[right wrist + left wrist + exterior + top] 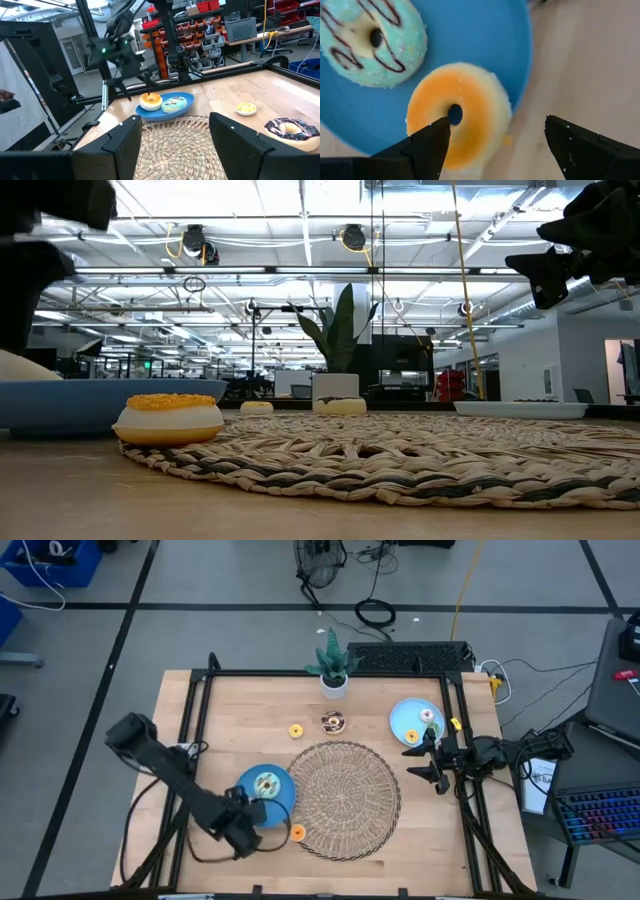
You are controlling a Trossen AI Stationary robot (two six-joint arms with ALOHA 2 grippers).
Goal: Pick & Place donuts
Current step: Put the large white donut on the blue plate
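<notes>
An orange-iced donut point(455, 117) point(297, 832) lies on its underside at the near rim of the left blue plate point(280, 802), beside the wicker mat point(345, 798). Whether it touches that rim I cannot tell. A mint donut point(372, 40) lies on that plate. My left gripper point(495, 145) point(250, 825) points down above the plate's near edge, open; in its wrist view one finger point(427, 147) overlaps the orange donut and the other stands beyond it. My right gripper point(425, 762) point(175, 140) waits open and level over the table's right side.
A yellow donut point(296, 730) and a brown donut point(333, 721) lie on the table behind the mat. A second blue plate point(405, 712) at the far right holds three donuts. A potted plant point(333, 665) stands at the far edge. A black frame borders the table.
</notes>
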